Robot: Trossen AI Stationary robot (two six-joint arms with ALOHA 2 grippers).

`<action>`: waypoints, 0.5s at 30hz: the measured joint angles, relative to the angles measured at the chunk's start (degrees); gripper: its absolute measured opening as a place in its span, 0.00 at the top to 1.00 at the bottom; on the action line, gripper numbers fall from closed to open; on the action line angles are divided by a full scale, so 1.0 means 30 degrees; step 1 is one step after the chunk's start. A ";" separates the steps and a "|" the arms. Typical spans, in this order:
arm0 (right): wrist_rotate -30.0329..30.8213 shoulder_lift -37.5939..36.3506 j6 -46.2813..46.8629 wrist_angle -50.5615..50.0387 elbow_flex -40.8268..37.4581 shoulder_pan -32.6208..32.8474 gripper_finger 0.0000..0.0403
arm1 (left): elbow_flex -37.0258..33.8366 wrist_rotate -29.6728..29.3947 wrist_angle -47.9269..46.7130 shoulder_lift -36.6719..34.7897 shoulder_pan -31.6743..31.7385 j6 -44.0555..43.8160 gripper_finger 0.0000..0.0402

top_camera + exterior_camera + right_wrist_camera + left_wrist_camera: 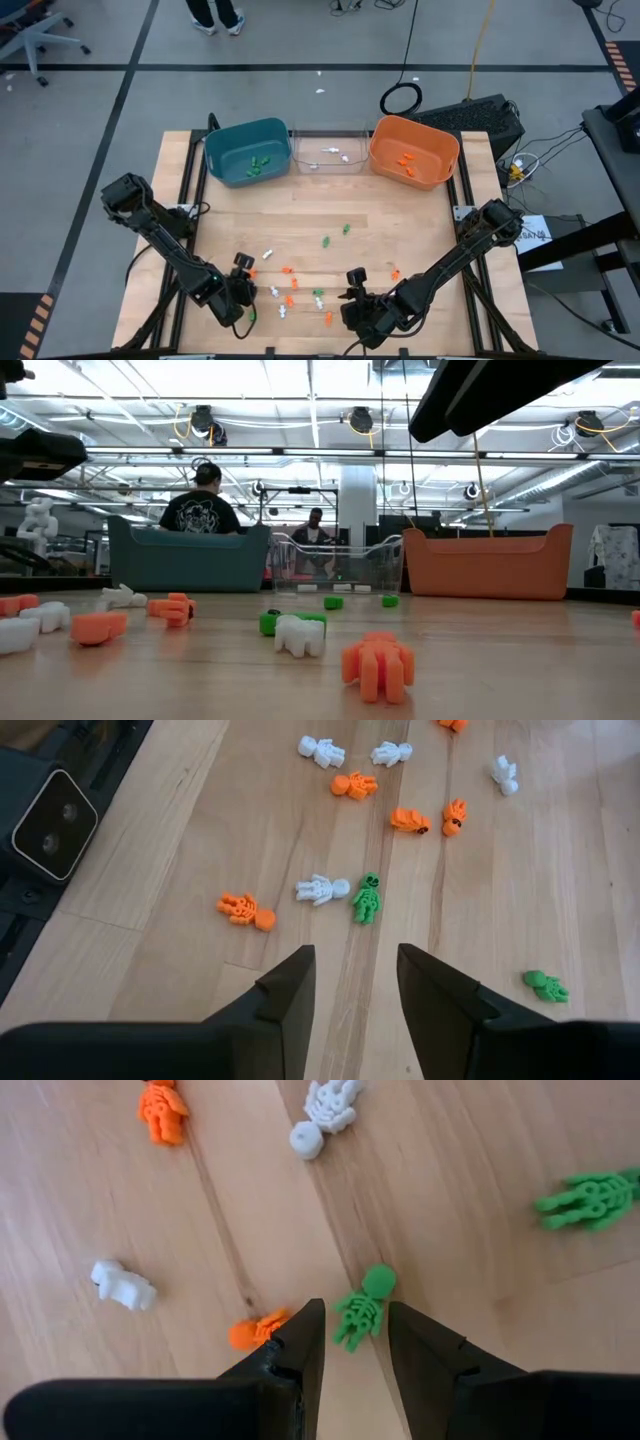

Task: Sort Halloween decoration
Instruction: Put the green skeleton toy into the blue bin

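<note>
The Halloween decoration is a scatter of tiny orange, green and white skeleton figures lying on the wooden table (300, 225). My left gripper (357, 1318) points steeply down near the table's front edge and is open. Its fingertips stand on either side of the legs of a green skeleton (362, 1305) that lies flat on the wood; I cannot see either finger touching it. My right gripper (355, 970) hangs open above the table a little to the right (348, 305), with nothing between its fingers. A green skeleton (366, 900), a white one (322, 890) and an orange one (247, 908) lie ahead of it.
A teal bin (247, 152), a clear bin (328, 150) and an orange bin (412, 150) stand in a row at the table's far edge, each holding a few figures. An orange figure (255, 1330) lies right beside my left finger. People stand in the room beyond.
</note>
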 joint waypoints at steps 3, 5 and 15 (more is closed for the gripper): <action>0.0007 0.0000 -0.0027 0.0007 0.0000 0.0000 0.68 | 0.0000 -0.0338 -0.0017 0.0000 -0.0004 0.0002 0.73; 0.0007 0.0000 -0.0029 0.0007 0.0000 0.0000 0.68 | 0.0000 -0.0555 -0.0021 0.0000 0.0000 0.0025 0.73; 0.0000 0.0000 -0.0027 0.0020 0.0000 0.0000 0.68 | 0.0000 0.0089 -0.0018 0.0000 0.0000 0.0837 0.73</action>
